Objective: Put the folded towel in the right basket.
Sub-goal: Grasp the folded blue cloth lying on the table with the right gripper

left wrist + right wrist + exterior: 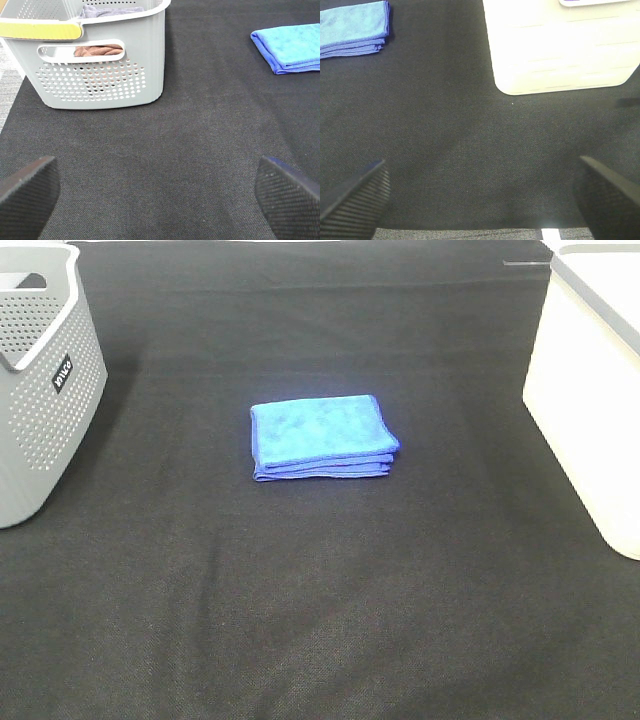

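A folded blue towel (322, 438) lies flat on the black mat in the middle of the exterior high view. It also shows in the left wrist view (291, 47) and in the right wrist view (352, 28). The right basket (590, 380) is white and stands at the right edge; it also shows in the right wrist view (560, 47). Neither arm shows in the exterior high view. My left gripper (157, 197) is open and empty above bare mat. My right gripper (482, 197) is open and empty above bare mat, apart from the towel and the basket.
A grey perforated basket (40, 390) stands at the left edge; in the left wrist view (100, 65) it holds brown and grey cloths. The black mat (320, 600) covers the table. The mat's near edge shows in the right wrist view (470, 234).
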